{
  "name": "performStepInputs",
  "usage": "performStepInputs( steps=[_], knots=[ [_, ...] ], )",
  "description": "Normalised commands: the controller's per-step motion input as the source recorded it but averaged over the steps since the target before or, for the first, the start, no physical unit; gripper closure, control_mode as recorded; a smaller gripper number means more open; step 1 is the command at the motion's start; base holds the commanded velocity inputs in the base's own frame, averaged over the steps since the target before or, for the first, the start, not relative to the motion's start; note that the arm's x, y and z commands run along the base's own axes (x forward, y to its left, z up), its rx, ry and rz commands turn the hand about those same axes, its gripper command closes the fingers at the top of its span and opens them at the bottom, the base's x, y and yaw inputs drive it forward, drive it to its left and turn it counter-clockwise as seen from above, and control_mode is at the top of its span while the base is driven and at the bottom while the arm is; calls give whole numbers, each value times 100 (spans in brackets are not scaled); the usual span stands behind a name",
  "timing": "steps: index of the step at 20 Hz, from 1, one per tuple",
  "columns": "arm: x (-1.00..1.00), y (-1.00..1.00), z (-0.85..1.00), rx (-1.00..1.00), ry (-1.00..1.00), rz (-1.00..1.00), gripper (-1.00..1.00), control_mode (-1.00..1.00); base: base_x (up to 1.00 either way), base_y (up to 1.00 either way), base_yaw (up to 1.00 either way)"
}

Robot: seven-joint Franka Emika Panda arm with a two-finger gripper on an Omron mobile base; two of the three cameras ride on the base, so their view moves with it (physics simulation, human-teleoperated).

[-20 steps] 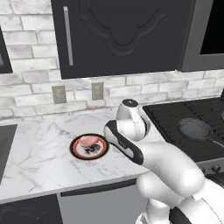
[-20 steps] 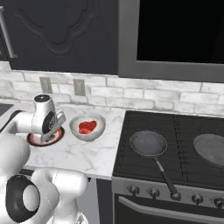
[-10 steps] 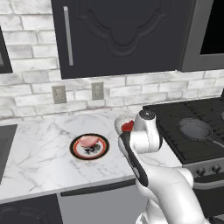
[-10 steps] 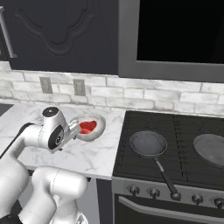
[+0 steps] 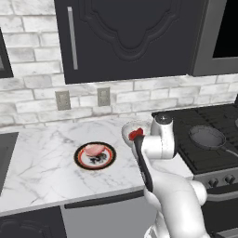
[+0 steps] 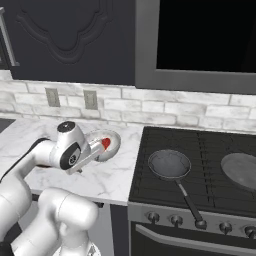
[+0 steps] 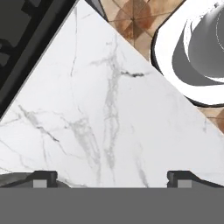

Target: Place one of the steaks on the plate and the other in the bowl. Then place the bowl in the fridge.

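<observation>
Reading the left base view from its left edge: the plate [image 5: 95, 155] lies on the marble surface [image 5: 42, 167] at centre left, with the pale pink steak [image 5: 93, 149] on it; further right, near the frame's centre, the bowl [image 5: 132, 130] stands close to the stove's [image 5: 209, 139] edge, the red steak [image 5: 135, 134] in it, half hidden by the arm's wrist; a frying pan [image 5: 207, 137] rests on the stove at right; in the hand view the pincer [image 7: 111, 177] shows its two tips wide apart at the bottom corners, nothing between them, looking down at bare marble; both steaks seem placed, so the step in hand looks like going for the bowl; next the pincer would need to come over the bowl's rim, seen at centre left of the right base view [image 6: 114, 145], close on the wall, and lift without tipping before the fridge trip.
</observation>
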Motion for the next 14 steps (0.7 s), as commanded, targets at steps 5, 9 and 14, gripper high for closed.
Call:
performStepInputs(
  steps=[5, 9, 14],
  knots=[
    [0, -2, 5, 5, 0, -37, -100, -100, 0, 0, 0],
    [0, 4, 39, 12, -6, -51, -100, -100, 0, 0, 0],
    [0, -1, 98, 14, -2, -42, -100, -100, 0, 0, 0]
  ],
)
